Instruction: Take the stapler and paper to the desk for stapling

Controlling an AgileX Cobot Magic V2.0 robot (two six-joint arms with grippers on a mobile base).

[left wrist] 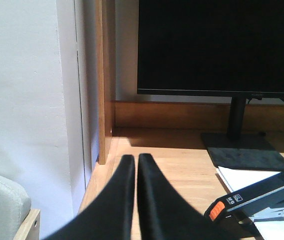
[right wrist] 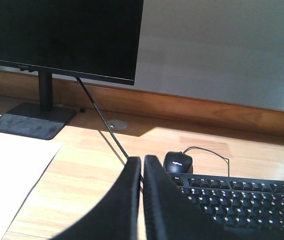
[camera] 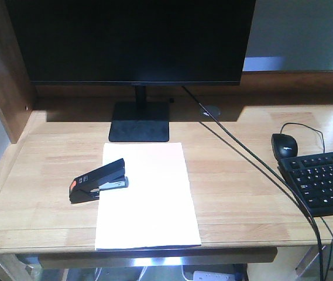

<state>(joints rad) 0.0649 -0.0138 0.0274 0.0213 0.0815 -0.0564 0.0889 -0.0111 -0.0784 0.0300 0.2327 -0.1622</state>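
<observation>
From the front view I see the paper (camera: pixel 147 196) lying flat at centre frame on the bench (camera: pixel 236 193), with the stapler (camera: pixel 98 181) straddling its left edge, orange end toward the lower left. Neither hand shows here.

In the left wrist view my left hand (left wrist: pixel 136 161) sits bottom centre, fingers pressed together and holding nothing; the stapler (left wrist: pixel 254 196) is at lower right, well apart. It looks stiff and fairly weighty, so I'd pinch it across the mid-body.

In the right wrist view my right hand (right wrist: pixel 142 162) is likewise closed and empty at bottom centre, the paper (right wrist: pixel 9 175) at lower left. That sheet is thin and floppy; I'd lift it by an edge.
</observation>
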